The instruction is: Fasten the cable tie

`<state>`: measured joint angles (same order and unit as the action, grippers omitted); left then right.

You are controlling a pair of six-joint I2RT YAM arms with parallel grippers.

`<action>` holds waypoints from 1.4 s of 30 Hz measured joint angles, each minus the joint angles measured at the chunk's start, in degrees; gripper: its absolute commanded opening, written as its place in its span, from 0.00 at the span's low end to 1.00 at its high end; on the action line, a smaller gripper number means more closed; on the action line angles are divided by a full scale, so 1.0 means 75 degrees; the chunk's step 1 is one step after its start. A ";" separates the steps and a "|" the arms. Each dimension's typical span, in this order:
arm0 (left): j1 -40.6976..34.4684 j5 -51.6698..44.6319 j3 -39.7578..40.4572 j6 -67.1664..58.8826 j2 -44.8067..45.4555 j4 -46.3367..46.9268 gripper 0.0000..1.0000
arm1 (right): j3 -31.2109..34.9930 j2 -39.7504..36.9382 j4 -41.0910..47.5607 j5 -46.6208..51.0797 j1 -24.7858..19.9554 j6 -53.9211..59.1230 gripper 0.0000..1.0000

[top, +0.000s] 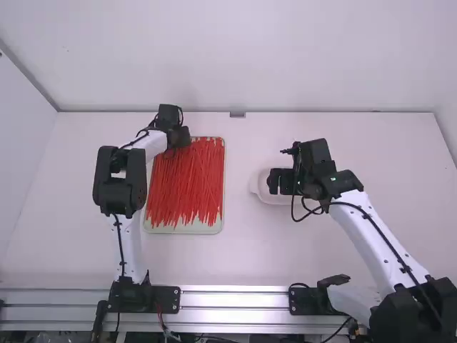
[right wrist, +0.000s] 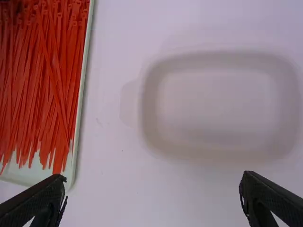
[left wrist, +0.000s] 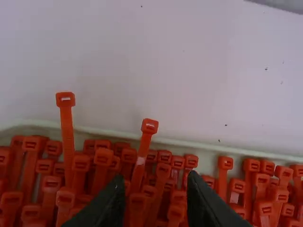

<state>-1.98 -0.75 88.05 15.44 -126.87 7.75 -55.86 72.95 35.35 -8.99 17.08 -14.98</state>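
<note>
Two grippers are hanging well apart. The left arm (top: 120, 179) is folding sharply at its elbow, and the left gripper (left wrist: 152, 189) is holding its jaws parted over thin orange plastic cable ties (left wrist: 94, 165) with square heads, heaped in a shallow pale tray (left wrist: 213, 144). One tie is poking up between the jaws. The right gripper (right wrist: 151, 194), jaws spread wide, is hovering above a smooth white rounded dish (right wrist: 142, 113).

I am seeing the right hand (top: 280, 181) covering part of the white dish (top: 255, 193) in the high view; its wrist view is rendering the dish blurred. The left hand (top: 178, 138) is hiding the far corner of the tray (top: 184, 228), and its wrist view's edge is cutting off the cable ties (left wrist: 163, 158).
</note>
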 measured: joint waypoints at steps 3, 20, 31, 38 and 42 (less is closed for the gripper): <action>0.0000 0.0000 -0.0026 0.0012 0.0000 -0.0015 0.34 | 0.0000 0.0000 0.0003 0.0000 -0.0015 -0.0003 0.98; 0.0009 0.0143 -0.0029 0.0169 0.0000 0.0017 0.27 | 0.0000 0.0000 0.0096 -0.0009 -0.0111 -0.0003 0.98; 0.0012 0.0178 -0.0329 0.0169 0.0000 -0.0192 0.25 | 0.0000 0.0000 0.0102 0.0000 -0.0149 0.0000 0.98; 0.0012 0.0198 -0.0329 0.0169 0.0000 -0.0192 0.15 | 0.0000 0.0000 0.0093 0.0000 -0.0149 -0.0003 0.98; 0.0012 0.0198 -0.0329 0.0178 0.0000 -0.0184 0.09 | 0.0000 0.0000 0.0093 -0.0006 -0.0152 -0.0003 0.98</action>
<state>-1.89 0.73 85.58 16.78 -126.87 6.37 -55.86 72.95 36.05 -9.04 15.94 -15.00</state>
